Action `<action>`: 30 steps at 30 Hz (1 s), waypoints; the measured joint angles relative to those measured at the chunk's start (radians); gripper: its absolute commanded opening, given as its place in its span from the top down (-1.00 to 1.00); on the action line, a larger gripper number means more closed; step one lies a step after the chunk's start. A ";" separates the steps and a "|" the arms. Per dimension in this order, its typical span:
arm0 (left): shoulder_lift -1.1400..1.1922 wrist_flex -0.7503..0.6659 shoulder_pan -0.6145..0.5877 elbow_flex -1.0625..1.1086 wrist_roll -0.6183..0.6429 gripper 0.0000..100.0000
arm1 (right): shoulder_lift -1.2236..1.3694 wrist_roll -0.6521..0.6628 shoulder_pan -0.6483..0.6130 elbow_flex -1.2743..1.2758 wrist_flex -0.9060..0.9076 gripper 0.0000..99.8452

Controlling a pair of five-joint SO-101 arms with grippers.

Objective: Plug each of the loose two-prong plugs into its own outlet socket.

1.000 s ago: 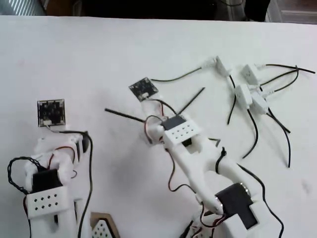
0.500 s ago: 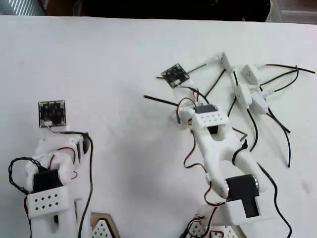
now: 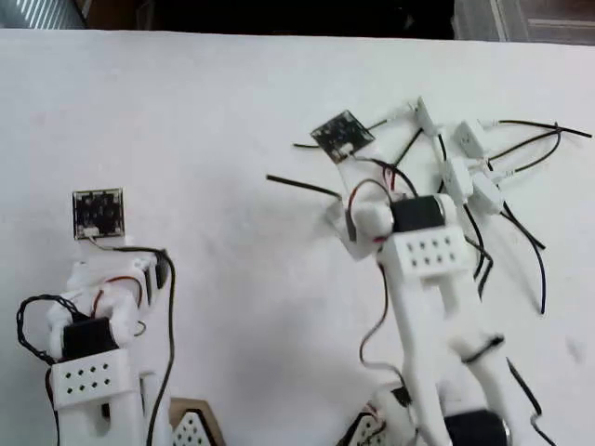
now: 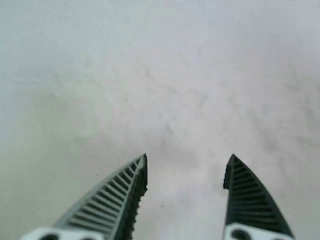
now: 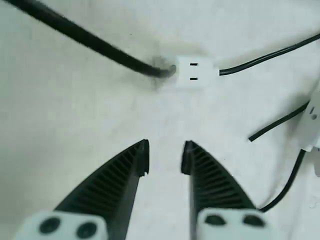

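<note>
A small white outlet socket (image 5: 194, 73) with two slots lies flat on the white table, a short way ahead of my right gripper (image 5: 165, 157). That gripper is open by a narrow gap with nothing between its fingers. A thick black cable (image 5: 85, 37) ends against one side of the socket, and a thin black cable (image 5: 265, 54) leaves the other side. Several white plugs and sockets (image 3: 468, 158) with black cables lie just right of the right arm (image 3: 423, 246). My left gripper (image 4: 186, 170) hangs open over bare table.
The left arm (image 3: 88, 362) sits at the near left corner. A black cable (image 3: 302, 187) runs left from the right arm's wrist. Another white connector (image 5: 312, 120) and a loose cable end (image 5: 250, 139) lie close beside the right gripper.
The right arm swung right from the table's middle toward the cluster of plugs. The black cable travelled with it at first, then stayed put. The left arm kept still.
</note>
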 measured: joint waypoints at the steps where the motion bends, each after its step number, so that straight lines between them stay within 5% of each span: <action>1: 0.000 0.000 0.000 0.000 0.000 0.70 | -0.054 -0.018 -0.006 0.015 0.018 0.95; 4: 0.000 0.000 0.023 -0.012 0.000 0.97 | -0.199 -0.094 -0.012 0.094 0.038 0.96; 13: 0.000 0.000 0.118 -0.035 -0.034 0.96 | -0.595 -0.327 -0.025 0.416 0.037 0.96; 30: -0.161 -0.044 0.169 0.091 -0.043 0.96 | -1.243 -0.351 -0.026 0.999 -0.124 0.96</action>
